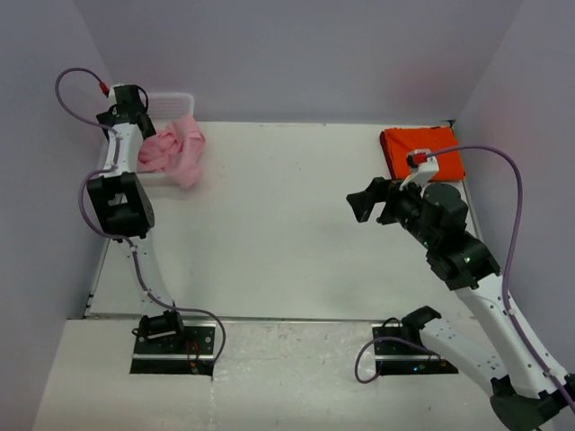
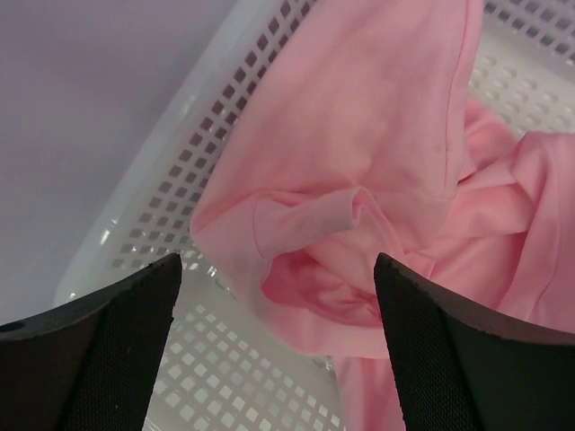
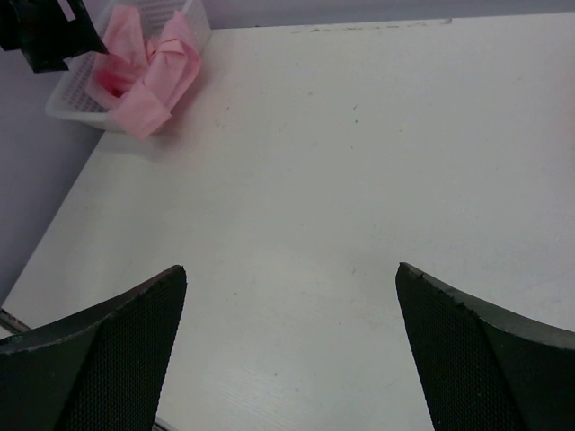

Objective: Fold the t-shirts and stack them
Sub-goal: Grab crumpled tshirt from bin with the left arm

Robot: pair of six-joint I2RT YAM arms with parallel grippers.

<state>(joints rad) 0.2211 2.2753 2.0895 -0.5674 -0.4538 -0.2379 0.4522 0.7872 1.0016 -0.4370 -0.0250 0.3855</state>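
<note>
Counter (image 1: pixel 269 233): white and wide, it fills the middle of the overhead view.
Basket (image 2: pixel 180 171): white plastic mesh, at the upper left of the overhead view, against the wall.
Pink t-shirt (image 1: pixel 175 148): crumpled inside the basket; one part hangs over the rim onto the counter.
Orange-red t-shirt (image 1: pixel 422 153): folded flat at the upper right of the counter, well apart from the pink one.
Left claw (image 2: pixel 277 260): wide and holding nothing, just above the bunched pink cloth.
Right claw (image 3: pixel 289 269): wide and holding nothing, over the bare counter at the middle right.
Risk: I think the left claw may pinch only one thin fold, so the cloth slips out when lifted. A fingertip going too deep may also catch in the mesh holes, and then the light basket rises or tips together with the shirt.
</note>
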